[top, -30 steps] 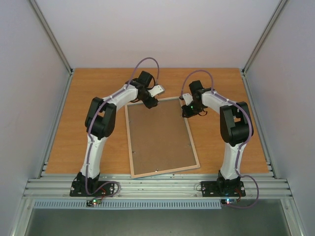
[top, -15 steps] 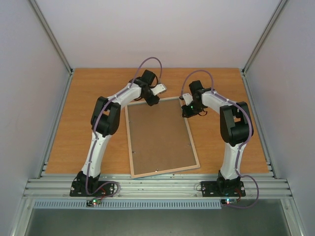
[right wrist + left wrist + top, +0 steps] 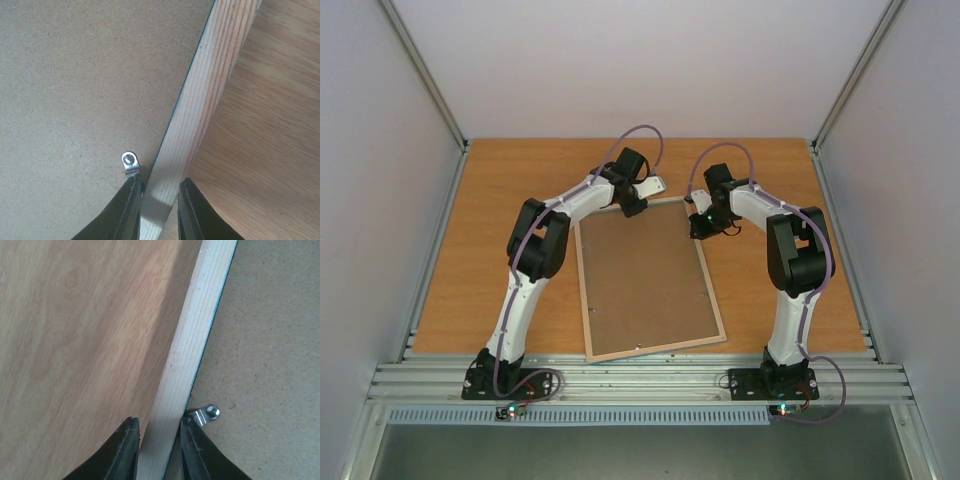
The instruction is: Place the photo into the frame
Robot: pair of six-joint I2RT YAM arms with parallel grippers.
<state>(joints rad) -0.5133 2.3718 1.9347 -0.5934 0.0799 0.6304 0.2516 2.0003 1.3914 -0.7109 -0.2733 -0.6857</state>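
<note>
Only the wrist views show the left gripper [image 3: 158, 427] open around one frame rail and the right gripper [image 3: 158, 184] clamping the other, beside metal tabs [image 3: 207, 415].

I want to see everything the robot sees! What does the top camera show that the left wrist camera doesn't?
Only the top camera shows the whole frame lying back side up, both arms, and the right claw near its far right corner. Only the left wrist camera shows a little metal tab up close. Both show the left claw with a finger on each side of the frame's pale wooden rail, the brown backing board and the wooden table.
</note>
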